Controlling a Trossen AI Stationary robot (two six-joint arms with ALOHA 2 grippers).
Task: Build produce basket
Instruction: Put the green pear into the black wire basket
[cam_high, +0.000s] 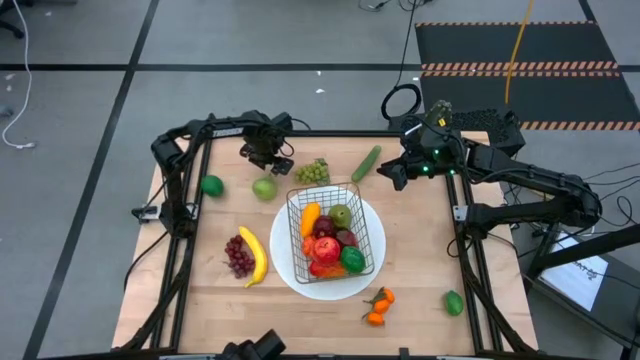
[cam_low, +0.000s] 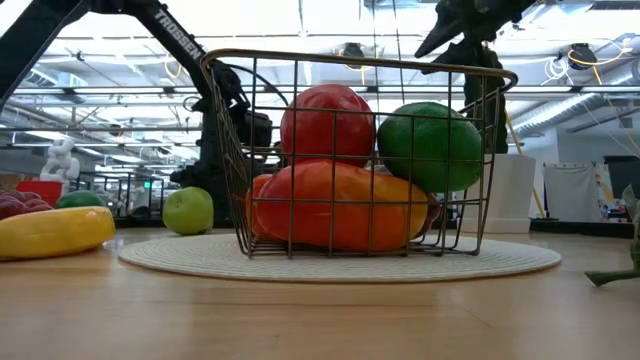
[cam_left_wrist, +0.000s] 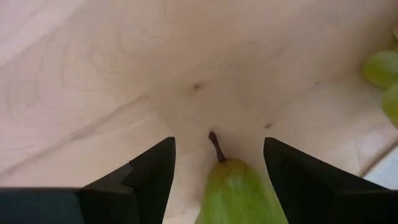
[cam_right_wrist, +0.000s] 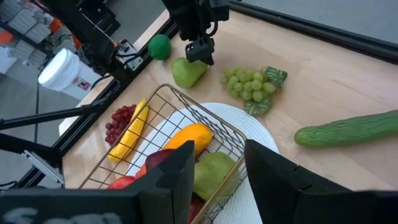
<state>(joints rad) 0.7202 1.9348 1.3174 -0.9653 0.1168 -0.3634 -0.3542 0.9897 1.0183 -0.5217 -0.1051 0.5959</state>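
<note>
Partly filled basket (cam_high: 335, 236) sits mid-table; grapes, banana, cucumber, limes and tangerines remain outside, left gripper (cam_high: 279, 165) partly open over a pear (cam_high: 264, 187), right gripper (cam_high: 392, 174) open, empty.

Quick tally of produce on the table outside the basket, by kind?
Limes: 2
Pear: 1
Green grapes, bunch: 1
Purple grapes, bunch: 1
Banana: 1
Cucumber: 1
Tangerines, one cluster, pieces too small to count: 1
Total: 8
</note>
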